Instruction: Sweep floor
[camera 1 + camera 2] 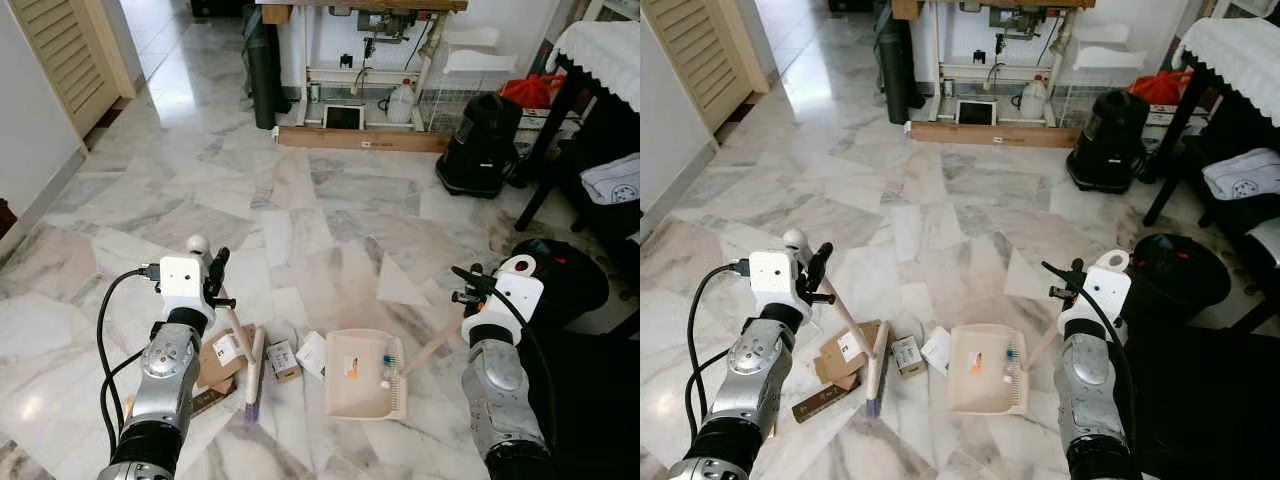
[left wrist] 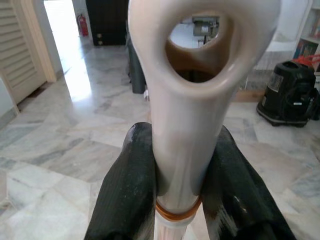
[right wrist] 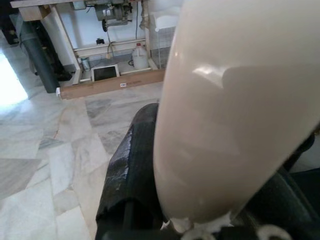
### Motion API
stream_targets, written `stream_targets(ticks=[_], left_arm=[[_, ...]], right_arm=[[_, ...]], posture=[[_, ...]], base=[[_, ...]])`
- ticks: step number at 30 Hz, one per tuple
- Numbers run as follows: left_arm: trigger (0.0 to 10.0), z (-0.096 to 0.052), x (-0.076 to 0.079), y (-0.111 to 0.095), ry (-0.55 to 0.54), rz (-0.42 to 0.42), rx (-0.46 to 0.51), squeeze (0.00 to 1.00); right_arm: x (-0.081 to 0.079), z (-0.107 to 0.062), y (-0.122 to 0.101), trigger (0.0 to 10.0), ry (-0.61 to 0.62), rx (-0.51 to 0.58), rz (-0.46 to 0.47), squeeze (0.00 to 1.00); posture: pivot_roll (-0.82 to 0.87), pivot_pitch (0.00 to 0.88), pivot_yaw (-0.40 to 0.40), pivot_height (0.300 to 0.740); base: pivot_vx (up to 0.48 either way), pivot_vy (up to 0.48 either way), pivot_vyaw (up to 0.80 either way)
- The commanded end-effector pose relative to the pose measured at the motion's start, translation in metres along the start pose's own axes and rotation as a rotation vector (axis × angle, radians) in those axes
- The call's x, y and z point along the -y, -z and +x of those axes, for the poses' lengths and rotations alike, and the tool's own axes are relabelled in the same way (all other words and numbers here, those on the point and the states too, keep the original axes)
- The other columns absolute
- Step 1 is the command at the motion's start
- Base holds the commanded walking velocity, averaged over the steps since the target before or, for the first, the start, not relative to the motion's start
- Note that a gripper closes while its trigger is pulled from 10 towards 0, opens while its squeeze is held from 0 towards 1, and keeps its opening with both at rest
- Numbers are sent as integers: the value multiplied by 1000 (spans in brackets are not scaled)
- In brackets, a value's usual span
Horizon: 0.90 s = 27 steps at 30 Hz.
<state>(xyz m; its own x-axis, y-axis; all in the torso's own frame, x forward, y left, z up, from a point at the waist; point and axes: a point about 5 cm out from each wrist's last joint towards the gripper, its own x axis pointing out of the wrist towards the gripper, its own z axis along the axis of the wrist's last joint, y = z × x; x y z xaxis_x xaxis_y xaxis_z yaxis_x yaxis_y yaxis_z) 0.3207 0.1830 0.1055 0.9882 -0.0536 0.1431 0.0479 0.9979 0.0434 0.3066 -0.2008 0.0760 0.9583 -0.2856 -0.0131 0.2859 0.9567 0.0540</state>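
— Two tools, one in each arm. Why hold them that way?

— So I can push with one and catch with the other. My left pincer (image 1: 217, 280) is pressed tight on the top of the brush handle (image 2: 185, 150), one black finger (image 2: 127, 190) on each side just under the hanging hole. The handle slants down and the brush head (image 1: 253, 375) sits on the marble floor (image 1: 330, 220), bristles down, right beside the litter.

— And the right one?

— My right pincer (image 1: 1065, 280) holds the dustpan handle (image 3: 225, 115). I see one black finger (image 3: 130, 170) lying against it, so I judge the grip closed around it. The dustpan (image 1: 362, 375) lies flat on the floor between my arms, with a few small bits already inside.

— What is left to sweep?

— Near my left arm lie flattened cardboard pieces (image 1: 222, 362), a small box (image 1: 282, 360) and a white paper scrap (image 1: 311, 353), the last two between brush head and pan. I reckon the brush should drive them towards the pan, which stays low so nothing slips under it.

— Anything further off?

— A black bin (image 1: 1180, 275) by my right side, likely where the pan gets emptied. Beyond that, a black vacuum cleaner (image 1: 482, 145), a long wooden plank (image 1: 360, 140) and a sewing desk (image 1: 360, 10) by the far wall.
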Motion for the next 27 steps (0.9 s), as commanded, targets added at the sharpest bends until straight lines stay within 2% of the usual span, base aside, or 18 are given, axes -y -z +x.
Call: stream_targets(ticks=[1, 4, 10, 27], left_arm=[[10000, 5, 1, -9, 13, 16, 48, 0], [10000, 4, 2, -7, 22, 24, 46, 0], [10000, 4, 3, -7, 28, 26, 42, 0], [10000, 2, 7, -5, 21, 34, 42, 0]], right_arm=[[0, 3, -19, 10000, 0, 105, 20, 0], [-1, -4, -16, 10000, -1, 99, 31, 0], [-2, -7, -14, 10000, -1, 95, 31, 0], [-3, -8, -13, 10000, -7, 77, 41, 0]], posture=[[-50, 0, -11, 740], [-64, 0, 7, 740], [-72, 0, 10, 740], [-61, 0, -1, 740]], base=[[0, 0, 0], [0, 0, 800], [0, 0, 800], [0, 0, 800]])
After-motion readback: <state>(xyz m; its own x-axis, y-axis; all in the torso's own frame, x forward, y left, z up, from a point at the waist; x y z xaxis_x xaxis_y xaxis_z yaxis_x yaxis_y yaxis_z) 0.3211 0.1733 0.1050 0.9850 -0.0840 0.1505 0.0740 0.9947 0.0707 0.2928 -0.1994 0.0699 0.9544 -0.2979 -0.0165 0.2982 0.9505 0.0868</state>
